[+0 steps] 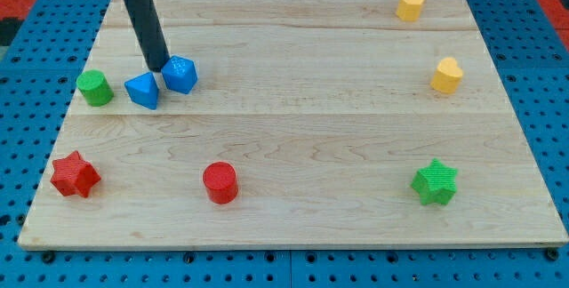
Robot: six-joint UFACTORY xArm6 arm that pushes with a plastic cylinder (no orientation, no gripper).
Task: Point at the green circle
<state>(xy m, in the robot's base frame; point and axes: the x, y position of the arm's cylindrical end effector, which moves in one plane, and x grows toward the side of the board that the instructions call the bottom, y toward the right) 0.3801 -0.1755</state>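
Observation:
The green circle (93,87) is a short green cylinder near the board's left edge. My tip (159,67) is at the lower end of the dark rod that comes down from the view's top left. It rests between two blue blocks, a blue triangle-like block (142,90) just below-left of it and a blue faceted block (180,75) just to its right. The tip is to the right of the green circle, with the blue triangle-like block between them.
A red star (74,174) lies at the lower left and a red cylinder (220,182) at the lower middle. A green star (435,182) is at the lower right. Two yellow blocks (410,5) (447,75) sit at the upper right. The wooden board (293,146) lies on a blue pegboard.

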